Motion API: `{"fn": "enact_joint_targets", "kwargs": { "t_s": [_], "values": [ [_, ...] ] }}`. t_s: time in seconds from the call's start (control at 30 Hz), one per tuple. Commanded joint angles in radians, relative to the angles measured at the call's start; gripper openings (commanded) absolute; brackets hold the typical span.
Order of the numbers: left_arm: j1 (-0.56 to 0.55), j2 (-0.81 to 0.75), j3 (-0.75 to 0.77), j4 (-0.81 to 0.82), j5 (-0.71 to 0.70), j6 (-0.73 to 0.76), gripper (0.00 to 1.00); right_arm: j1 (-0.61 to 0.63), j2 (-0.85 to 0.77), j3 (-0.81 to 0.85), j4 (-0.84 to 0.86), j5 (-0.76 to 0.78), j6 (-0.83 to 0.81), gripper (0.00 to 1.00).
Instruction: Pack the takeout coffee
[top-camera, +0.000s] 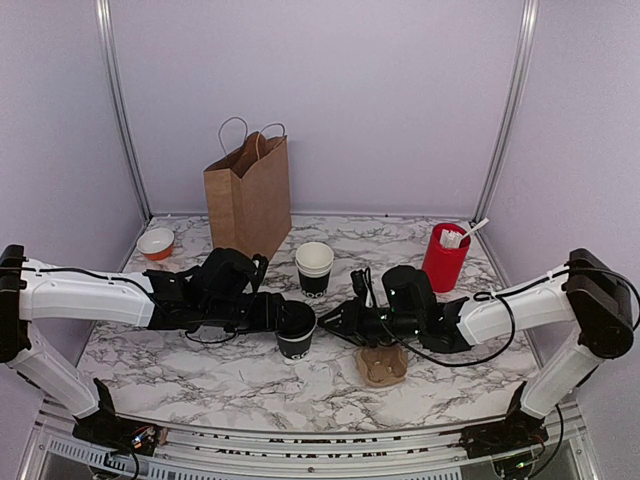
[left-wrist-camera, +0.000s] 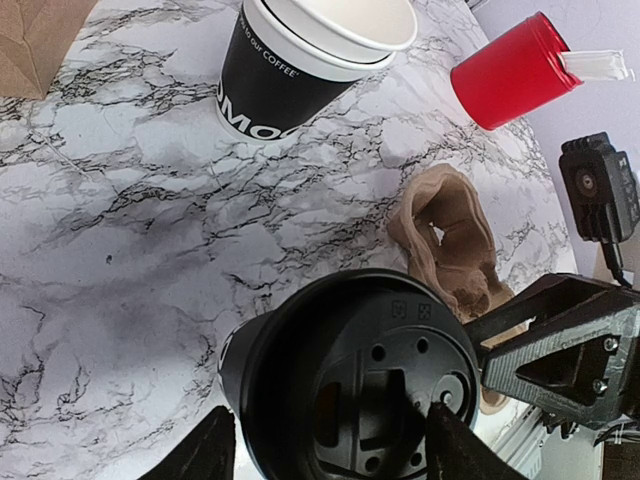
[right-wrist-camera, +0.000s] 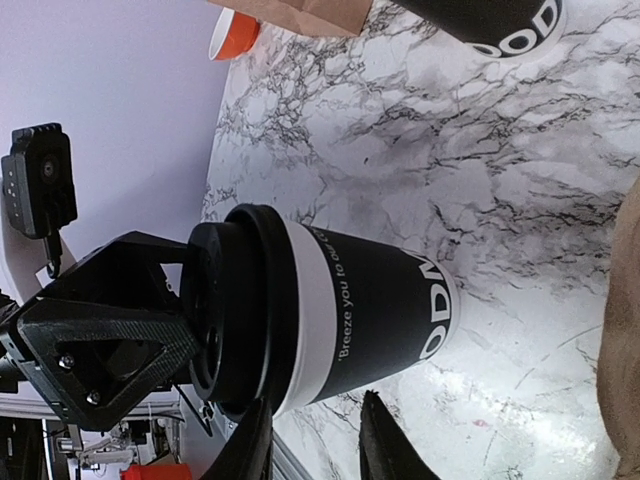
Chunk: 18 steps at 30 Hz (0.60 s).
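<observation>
The takeout coffee (top-camera: 296, 331) is a small black cup with its black lid (left-wrist-camera: 385, 385) on, standing mid-table. My left gripper (left-wrist-camera: 328, 415) is closed on the cup's lid. One finger lies against one side of the lid and the other against the opposite side. From the right wrist, that gripper's fingers (right-wrist-camera: 110, 340) sit against the lid's crown. My right gripper (right-wrist-camera: 315, 415) stands narrowly open, nothing between its fingers, its tips close beside the cup wall (right-wrist-camera: 380, 310) just under the white band. I cannot tell whether they touch.
A stack of lidless white-rimmed black cups (top-camera: 314, 268) stands behind the coffee. A brown paper bag (top-camera: 248, 195) stands at the back left beside an orange bowl (top-camera: 155, 243). A red cup with white sticks (top-camera: 445, 257) is back right, and a cardboard cup carrier (top-camera: 383, 365) lies under the right arm.
</observation>
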Motion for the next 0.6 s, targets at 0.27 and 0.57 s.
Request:
{"fn": "enact_joint_targets", "kwargs": {
  "t_s": [0.27,0.57],
  "values": [
    [-0.006,-0.014,-0.021,0.016,-0.011,-0.009,0.65,0.013,0.041,0.001,0.112,0.014,0.046,0.29],
    [-0.006,-0.012,-0.020,0.019,-0.010,-0.010,0.65,0.026,0.040,0.004,0.112,0.029,0.042,0.29]
  ]
}}
